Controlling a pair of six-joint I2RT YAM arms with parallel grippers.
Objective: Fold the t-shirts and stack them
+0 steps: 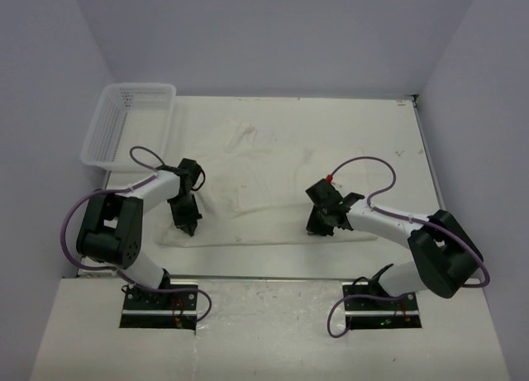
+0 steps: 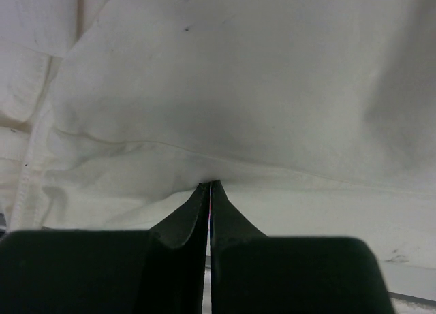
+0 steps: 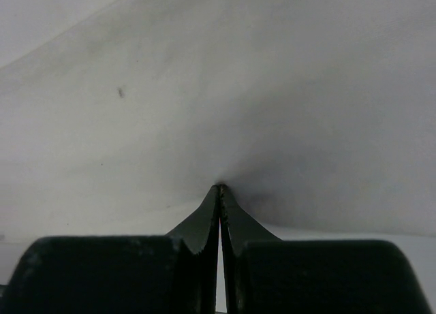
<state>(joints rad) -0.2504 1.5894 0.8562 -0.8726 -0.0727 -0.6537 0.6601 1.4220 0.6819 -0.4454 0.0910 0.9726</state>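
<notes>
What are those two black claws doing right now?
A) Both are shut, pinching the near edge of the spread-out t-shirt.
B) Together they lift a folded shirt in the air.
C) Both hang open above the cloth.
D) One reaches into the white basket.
A: the left gripper and the right gripper each show fingers pressed together, with the t-shirt puckering at their tips along its near edge.

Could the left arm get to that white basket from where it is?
Probably yes: the mesh basket sits just beyond it with nothing between. But the left gripper is pinched shut on the near edge of the t-shirt, so it would drag the cloth along.
</notes>
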